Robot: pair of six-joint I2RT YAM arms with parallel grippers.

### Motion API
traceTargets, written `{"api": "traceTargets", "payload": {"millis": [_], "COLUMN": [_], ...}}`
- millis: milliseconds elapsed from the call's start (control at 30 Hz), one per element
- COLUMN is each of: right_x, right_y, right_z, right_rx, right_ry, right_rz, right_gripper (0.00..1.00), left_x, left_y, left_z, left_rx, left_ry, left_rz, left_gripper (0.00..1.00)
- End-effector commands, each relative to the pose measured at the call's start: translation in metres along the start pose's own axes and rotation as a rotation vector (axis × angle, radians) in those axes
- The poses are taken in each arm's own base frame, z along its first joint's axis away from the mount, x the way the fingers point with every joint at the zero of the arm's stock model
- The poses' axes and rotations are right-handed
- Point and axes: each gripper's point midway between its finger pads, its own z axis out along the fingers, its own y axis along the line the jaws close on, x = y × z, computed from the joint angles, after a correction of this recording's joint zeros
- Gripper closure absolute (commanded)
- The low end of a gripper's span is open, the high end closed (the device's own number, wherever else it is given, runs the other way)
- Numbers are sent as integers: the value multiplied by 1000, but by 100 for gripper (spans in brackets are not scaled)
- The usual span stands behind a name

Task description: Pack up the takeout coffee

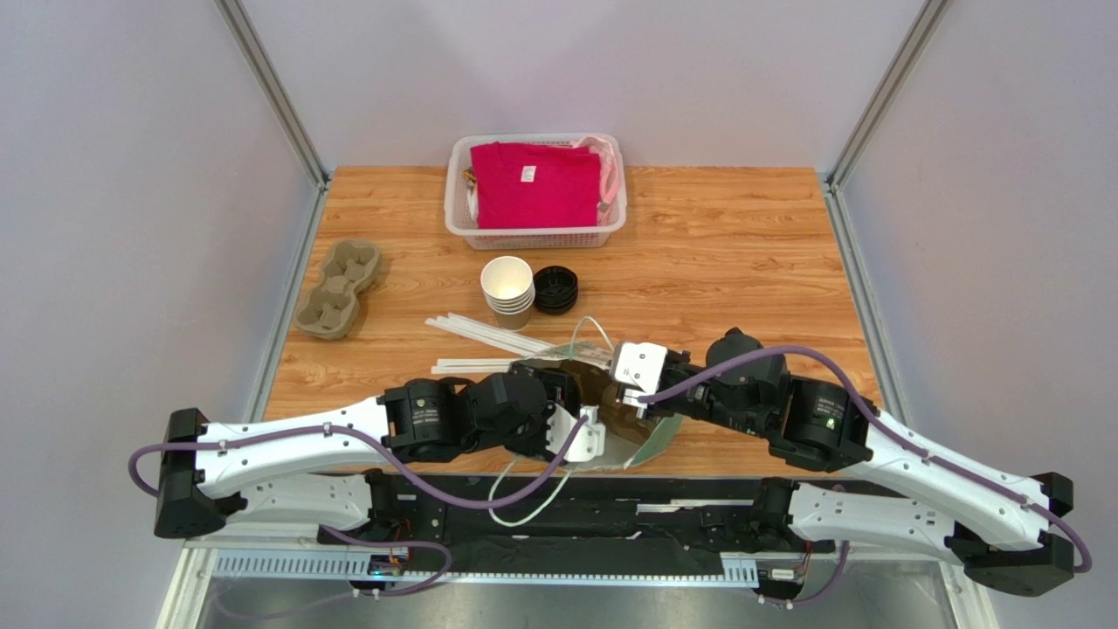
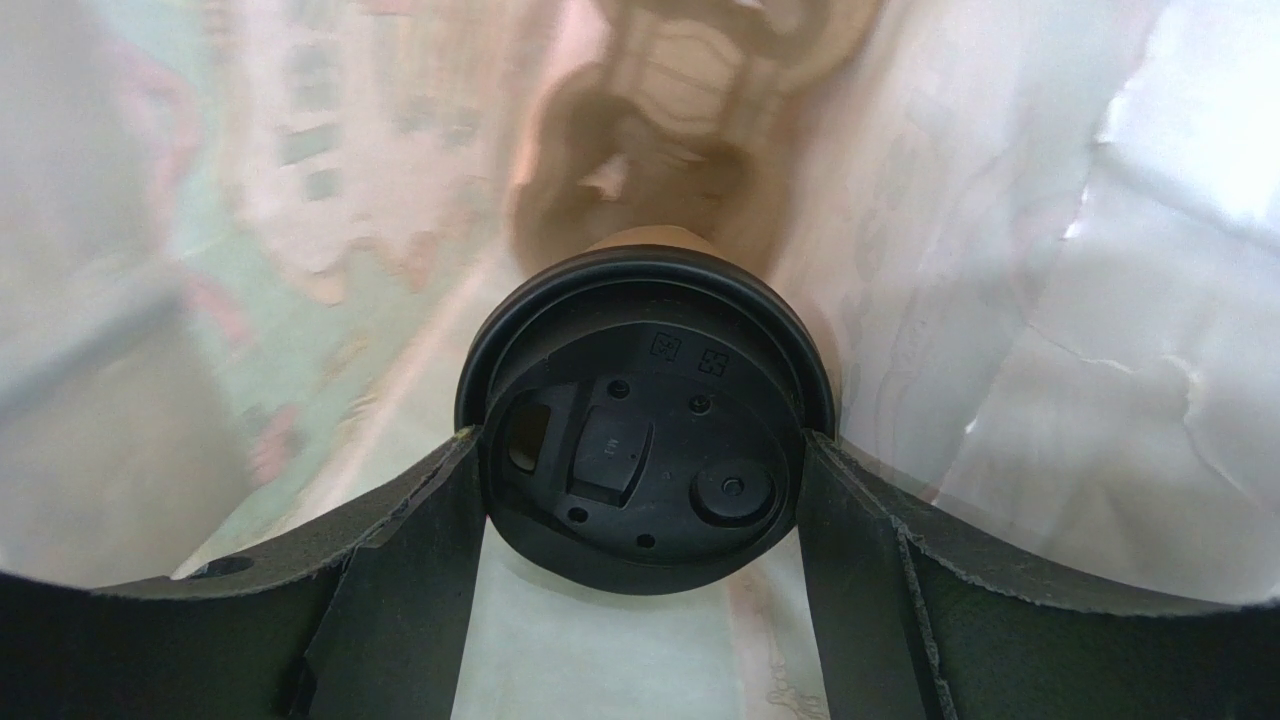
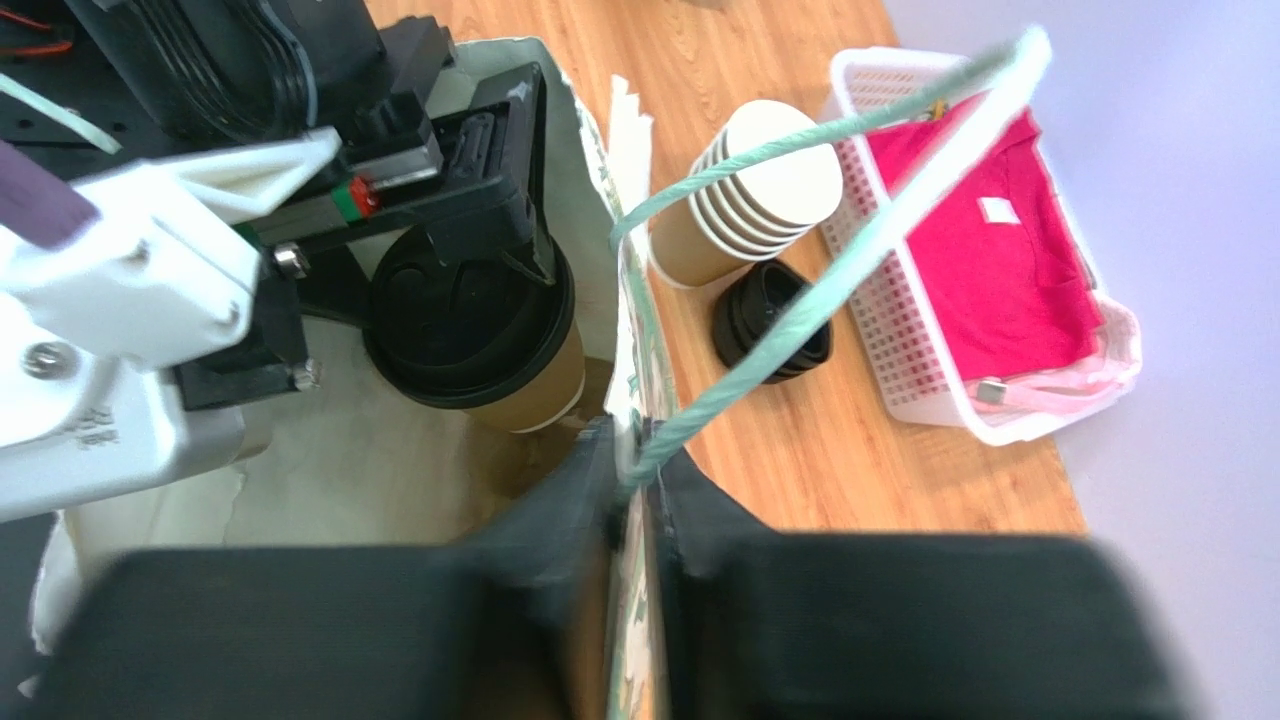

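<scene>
Right now the left tool (image 2: pixel 646 503) is gripping the takeout coffee (image 2: pixel 646 428). Its fingers (image 2: pixel 403 593) are pressing on opposite sides of the black top, closed to the width of the cup. The cup's tan wall is hanging below the tool's jaws, inside the open bag (image 2: pixel 1052 300), whose pale walls are rising all around the tool. Whether the cup is touching the bag's floor is impossible to tell.

The right tool (image 3: pixel 634 480) is pinching the bag's rim, jaws narrowed onto the paper. The bag's green cord handle (image 3: pixel 842 255) is looping up and away from its fingertips. The coffee is sitting just to one side of this tool, on the inner side of the pinched wall.

Beyond the right tool's tips, outside the bag, a stack of cups (image 3: pixel 751 188) is standing on the table (image 1: pixel 735 262). A pile of spare lids (image 3: pixel 769 318) is lying just beside the stack. Farther out, a white basket (image 1: pixel 536 236) is holding a red cloth (image 1: pixel 536 184). Out past the left tool, white straws (image 1: pixel 473 338) are lying near the bag, and a cardboard cup carrier (image 1: pixel 339 288) is resting well apart from it.
</scene>
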Motion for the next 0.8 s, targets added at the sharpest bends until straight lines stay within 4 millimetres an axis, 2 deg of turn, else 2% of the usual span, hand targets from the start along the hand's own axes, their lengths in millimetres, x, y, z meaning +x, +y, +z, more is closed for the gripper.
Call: {"api": "traceTargets", "payload": {"millis": [0, 33, 67, 167, 267, 333, 433, 500, 533, 567, 633, 767], "right_x": [-7, -5, 0, 10, 14, 19, 31, 33, 34, 33, 31, 23], "right_y": [8, 8, 10, 9, 14, 16, 20, 18, 18, 17, 15, 19], "right_z": [-6, -6, -7, -5, -2, 1, 6, 7, 8, 9, 9, 7], "right_rx": [-35, -38, -45, -41, -71, -85, -104, -93, -91, -88, -75, -98], "right_ry": [-24, -12, 14, 85, 118, 150, 214, 234, 237, 237, 231, 191], "right_rz": [57, 60, 61, 74, 67, 55, 41, 41, 42, 46, 57, 75], "right_gripper": [73, 69, 61, 47, 39, 41, 46, 53, 60, 79, 98, 100], "left_x": [5, 5, 4, 2, 0, -1, 1, 1, 2, 2, 2, 4], "left_y": [-10, -12, -11, -10, -10, -11, -12, -12, -13, -11, -8, -2], "left_z": [-2, -2, -3, -2, -1, 0, 1, 0, 1, 0, 0, 3], "left_rx": [25, 31, 31, 27, 32, 33, 34, 35, 35, 27, 13, -26], "left_ry": [-11, -13, -21, -22, -30, -31, -24, -27, -25, -25, -25, -11], "left_rz": [-26, -34, -35, -33, -41, -44, -49, -51, -48, -46, -38, -18], "left_gripper": [100, 100, 100, 100, 100, 100, 100, 100, 100, 100, 100, 100]}}
